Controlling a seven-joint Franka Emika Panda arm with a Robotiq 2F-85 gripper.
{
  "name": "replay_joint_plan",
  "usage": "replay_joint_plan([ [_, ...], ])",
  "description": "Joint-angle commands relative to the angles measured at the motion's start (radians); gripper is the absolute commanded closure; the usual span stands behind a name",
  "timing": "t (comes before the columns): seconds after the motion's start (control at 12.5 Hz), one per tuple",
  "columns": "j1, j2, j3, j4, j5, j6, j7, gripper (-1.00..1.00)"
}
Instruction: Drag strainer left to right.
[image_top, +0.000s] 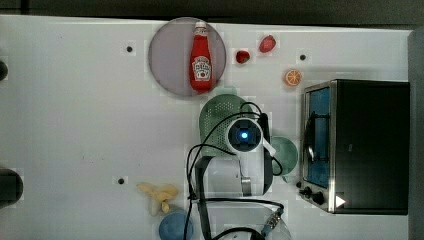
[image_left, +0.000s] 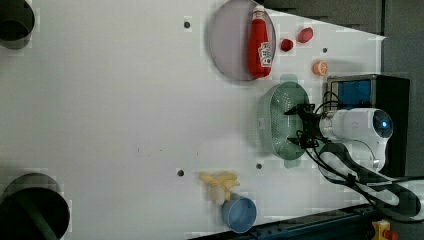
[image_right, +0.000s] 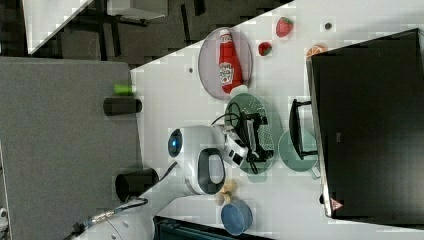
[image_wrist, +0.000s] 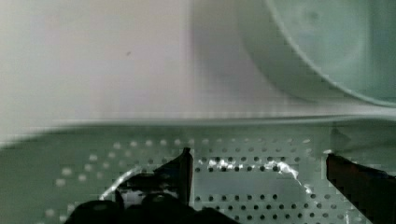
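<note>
The strainer (image_top: 216, 116), a pale green oval colander full of small holes, lies on the white table between the plate and the cup. It also appears as the strainer (image_left: 277, 117) and the strainer (image_right: 267, 137). My gripper (image_left: 297, 127) reaches down into its bowl, open, with both black fingers inside the rim and nothing between them. In the wrist view the gripper (image_wrist: 261, 172) faces the perforated wall (image_wrist: 257, 191), one finger (image_wrist: 184, 168) on each side. In the right view the gripper (image_right: 254, 136) sits over the bowl's middle. In the top view the arm's wrist (image_top: 244, 135) covers the strainer's lower part.
A smooth mint-green cup (image_top: 286, 154) stands right beside the strainer, toward the toaster oven (image_top: 360, 145). A grey-pink plate (image_top: 167, 55) holds a ketchup bottle (image_top: 201, 57). Two strawberries (image_top: 243, 56), an orange slice (image_top: 293, 77), a banana (image_top: 157, 192) and a blue bowl (image_top: 175, 227) lie around.
</note>
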Motion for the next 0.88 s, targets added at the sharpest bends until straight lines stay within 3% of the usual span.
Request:
replay_joint_plan([
  [0.08, 0.001, -0.143, 0.065, 0.001, -0.009, -0.027, -0.14, -1.0],
  [0.56, 0.003, -0.425, 0.163, 0.105, 0.023, -0.488, -0.222, -1.0],
  [0.88, 0.002, -0.589, 0.145, 0.181, 0.299, -0.752, -0.55, -1.0],
])
